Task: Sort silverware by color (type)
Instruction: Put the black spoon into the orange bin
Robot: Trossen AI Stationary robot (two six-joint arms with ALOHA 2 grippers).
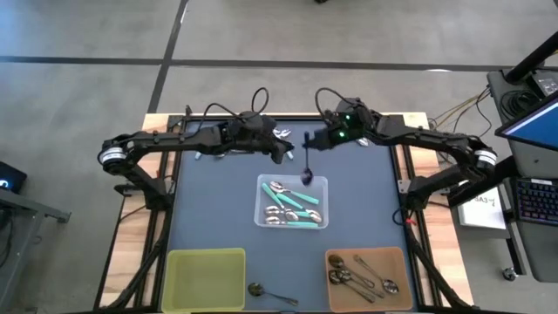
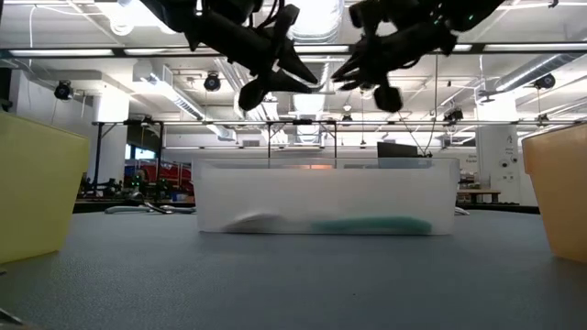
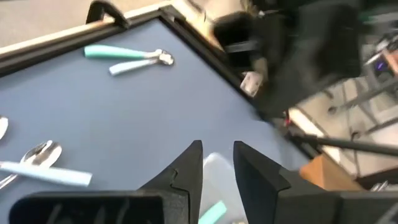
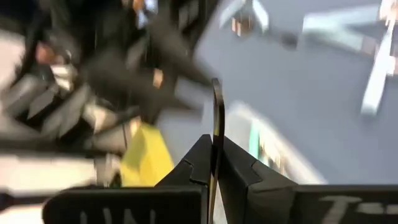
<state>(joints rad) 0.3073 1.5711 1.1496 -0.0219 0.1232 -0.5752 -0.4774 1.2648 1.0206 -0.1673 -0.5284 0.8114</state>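
Grey concrete floor, ceiling strip lights, desk keyboard

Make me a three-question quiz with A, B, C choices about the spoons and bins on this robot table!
1. Where does the clear bin sit?
A. in the middle of the table
B. at the left edge
C. on the floor

2. What colour are the handles in the clear bin?
A. red
B. teal
C. orange

3. What is the right pincer doing?
A. hanging open and empty
B. resting inside the yellow bin
C. shut on a dark spoon

Answers:
1 A: the high view shows it mid-table, with the yellow bin and the brown bin along the table's near edge.
2 B: the teal-handled spoons lie in it.
3 C: the dark spoon hangs from the shut fingers above the clear bin's far edge.
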